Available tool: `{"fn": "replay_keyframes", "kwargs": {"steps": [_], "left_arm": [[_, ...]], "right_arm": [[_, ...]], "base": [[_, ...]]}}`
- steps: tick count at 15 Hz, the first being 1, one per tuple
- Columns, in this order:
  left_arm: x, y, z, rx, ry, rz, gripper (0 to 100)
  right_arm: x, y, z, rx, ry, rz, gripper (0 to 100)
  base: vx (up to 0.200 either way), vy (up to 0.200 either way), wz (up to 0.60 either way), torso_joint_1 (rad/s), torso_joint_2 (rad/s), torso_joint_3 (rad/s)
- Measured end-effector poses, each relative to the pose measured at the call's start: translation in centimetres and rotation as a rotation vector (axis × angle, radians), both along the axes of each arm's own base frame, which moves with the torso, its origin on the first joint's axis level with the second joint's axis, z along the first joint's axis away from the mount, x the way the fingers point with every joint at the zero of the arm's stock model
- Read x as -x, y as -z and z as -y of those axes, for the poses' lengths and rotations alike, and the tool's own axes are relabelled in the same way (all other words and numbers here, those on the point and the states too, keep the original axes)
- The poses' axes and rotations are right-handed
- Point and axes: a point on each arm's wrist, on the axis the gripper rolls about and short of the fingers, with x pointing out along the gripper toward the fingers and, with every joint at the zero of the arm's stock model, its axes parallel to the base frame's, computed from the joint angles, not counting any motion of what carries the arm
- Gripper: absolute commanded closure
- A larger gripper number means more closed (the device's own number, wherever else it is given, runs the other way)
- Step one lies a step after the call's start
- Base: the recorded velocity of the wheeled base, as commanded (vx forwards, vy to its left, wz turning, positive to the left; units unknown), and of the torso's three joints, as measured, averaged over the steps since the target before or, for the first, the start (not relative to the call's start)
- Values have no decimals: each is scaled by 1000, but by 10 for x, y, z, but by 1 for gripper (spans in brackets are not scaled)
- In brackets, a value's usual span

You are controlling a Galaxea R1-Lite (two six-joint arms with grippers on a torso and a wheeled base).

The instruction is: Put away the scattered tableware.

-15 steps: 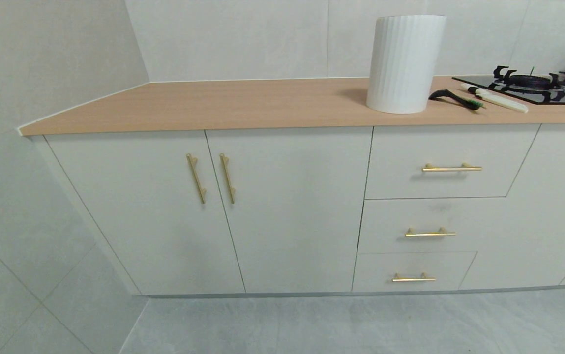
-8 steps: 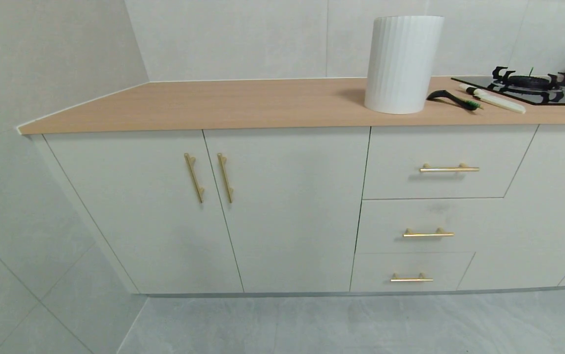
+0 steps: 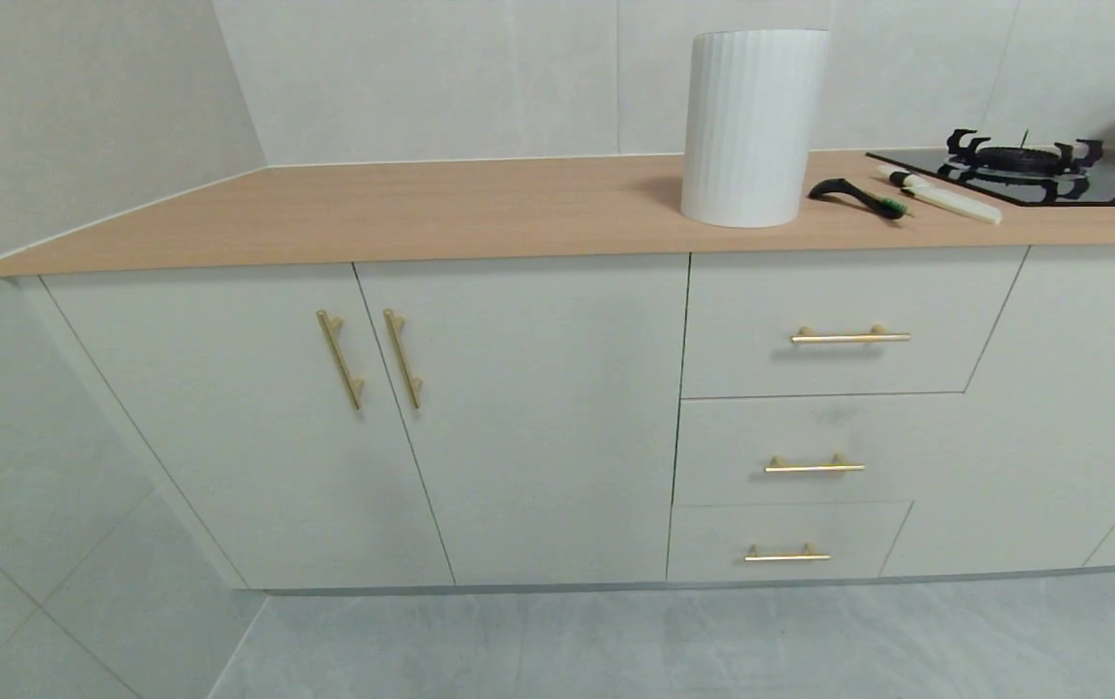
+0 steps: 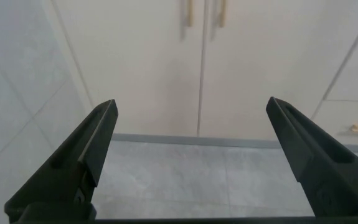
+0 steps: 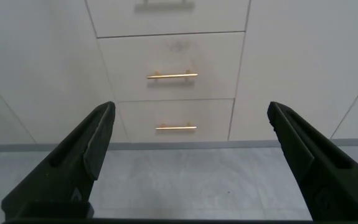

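On the wooden countertop (image 3: 402, 209) stands a tall white ribbed holder (image 3: 753, 126). Just right of it lie a black utensil with a green tip (image 3: 856, 197) and a cream-handled utensil (image 3: 943, 196). My left gripper (image 4: 191, 134) hangs low before the double cabinet doors (image 4: 200, 56), open with nothing between its fingers. My right gripper (image 5: 191, 134) hangs low before the drawers (image 5: 172, 65), also open and empty.
A black gas hob (image 3: 1042, 170) sits at the counter's right end. Below are two cabinet doors with gold handles (image 3: 368, 357) and three stacked drawers with gold handles (image 3: 850, 337). Tiled wall closes the left side; grey floor (image 3: 615, 641) lies in front.
The whole head view has shifted left, so the camera has turned or moved rightward. Nothing on the counter has moved.
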Motion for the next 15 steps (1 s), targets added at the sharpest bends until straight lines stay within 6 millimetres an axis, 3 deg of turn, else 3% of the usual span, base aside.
{"fn": "replay_keyframes", "kwargs": {"steps": [2, 8, 15], "left_arm": [[0, 0, 0, 0, 1, -1, 0], [0, 0, 0, 0, 2, -1, 0], [0, 0, 0, -3, 2, -2, 0]], "right_arm": [[0, 0, 0, 0, 0, 2, 0], [0, 0, 0, 0, 1, 0, 0], [0, 0, 0, 0, 2, 1, 0]], "base": [[0, 0, 0, 0, 0, 0], [200, 0, 0, 0, 1, 2], [0, -29, 0, 0, 0, 0]]}}
